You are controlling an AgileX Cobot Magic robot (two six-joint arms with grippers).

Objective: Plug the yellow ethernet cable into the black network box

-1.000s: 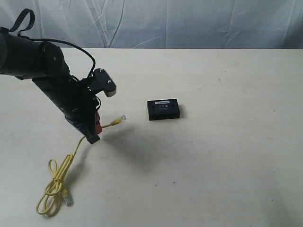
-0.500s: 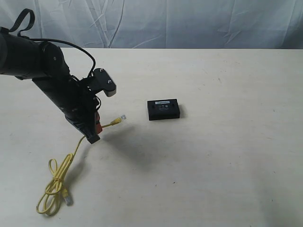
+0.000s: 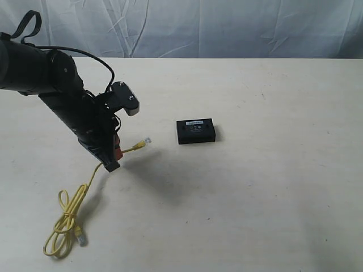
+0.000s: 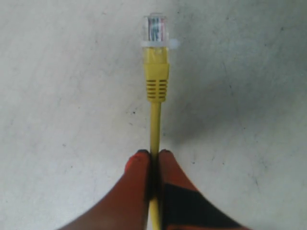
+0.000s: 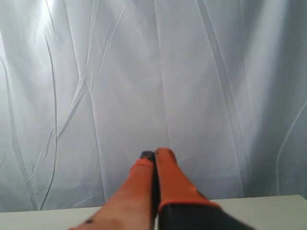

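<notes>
My left gripper (image 3: 116,154) (image 4: 153,154) is shut on the yellow ethernet cable (image 3: 91,180) (image 4: 155,124), pinching the cord a short way behind its clear plug (image 3: 147,140) (image 4: 155,28). The plug sticks out above the table and points toward the black network box (image 3: 195,131), which lies flat to its right with a gap between them. The rest of the cable hangs down to loose loops (image 3: 64,225) on the table at the front left. My right gripper (image 5: 154,154) is shut on nothing and faces the curtain; the exterior view does not show it.
The pale table (image 3: 266,187) stretches wide around the box. A white curtain (image 3: 227,25) (image 5: 158,72) hangs behind the table's far edge. My left arm (image 3: 51,79) reaches in from the upper left.
</notes>
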